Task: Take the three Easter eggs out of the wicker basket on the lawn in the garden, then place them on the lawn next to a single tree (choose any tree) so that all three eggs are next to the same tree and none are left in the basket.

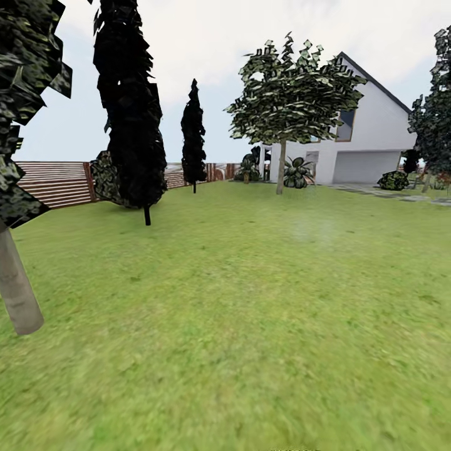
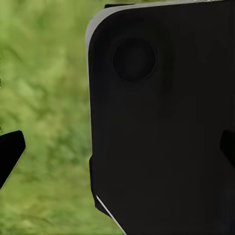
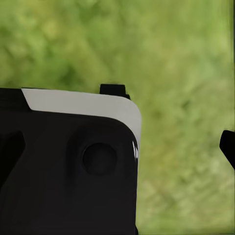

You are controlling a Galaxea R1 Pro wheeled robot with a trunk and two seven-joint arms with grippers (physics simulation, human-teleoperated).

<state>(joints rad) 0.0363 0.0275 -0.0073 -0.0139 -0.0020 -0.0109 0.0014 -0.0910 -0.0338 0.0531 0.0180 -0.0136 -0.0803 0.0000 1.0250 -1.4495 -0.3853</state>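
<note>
With the lawn (image 1: 250, 313) bare across the frame, a pale-trunked tree (image 1: 17, 294) at lower left and another (image 1: 282, 166) upper centre, the egg work looked undone, and both end effectors were apart.
</note>
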